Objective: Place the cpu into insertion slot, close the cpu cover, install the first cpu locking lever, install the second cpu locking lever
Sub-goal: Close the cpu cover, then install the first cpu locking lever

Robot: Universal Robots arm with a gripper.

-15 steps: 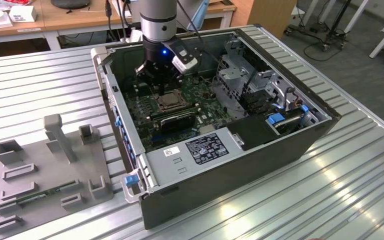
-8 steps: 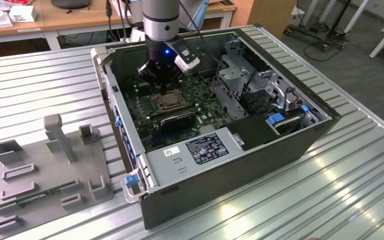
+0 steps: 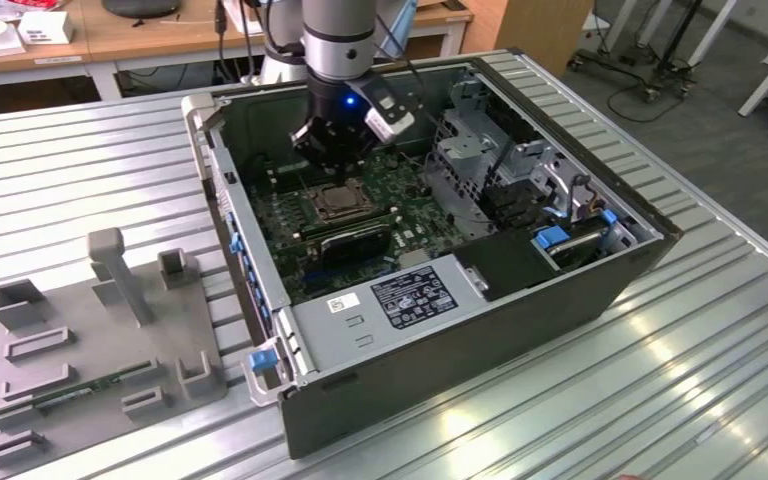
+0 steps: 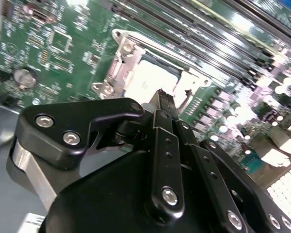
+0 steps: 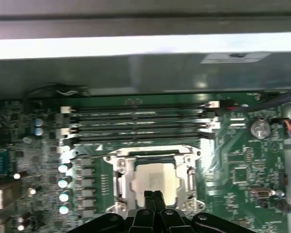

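Ribbed metal bench [image 3: 64,170] carries everything.
Open computer case [image 3: 518,330] lies on its side mid-bench, open face up.
Grey fixture tray [image 3: 104,340] sits on the bench at the exterior view's left, apart from the case. A thin green strip [image 3: 84,388] lies in it.
Arm [image 3: 337,35] comes straight down into the case from above.
Labelled silver box [image 3: 384,300] fills the near end of the case. Silver drive cage [image 3: 471,150] stands on the exterior view's right of the board.
Green motherboard [image 3: 411,195] is flat on the case floor, and it also fills most of both wrist views.
Four long black memory slots [image 5: 136,121] run side by side, just beside the socket.
Insertion slot [image 5: 112,164] is mid-board, directly under the wrist, with silver frame corners showing around it.
Cpu cover [image 5: 123,183] looks laid flat on the slot with its window around the chip. Can't tell from these views whether the levers are latched.
Cpu [image 5: 155,177] is seated in the slot, its pale metal top visible through the cover window. It shows in the second wrist view too [image 4: 148,77].
Jaws are closed, tips pressed together, nothing held. In the first wrist view the tips are at the edge of the cpu and cover. Can't tell whether they touch.
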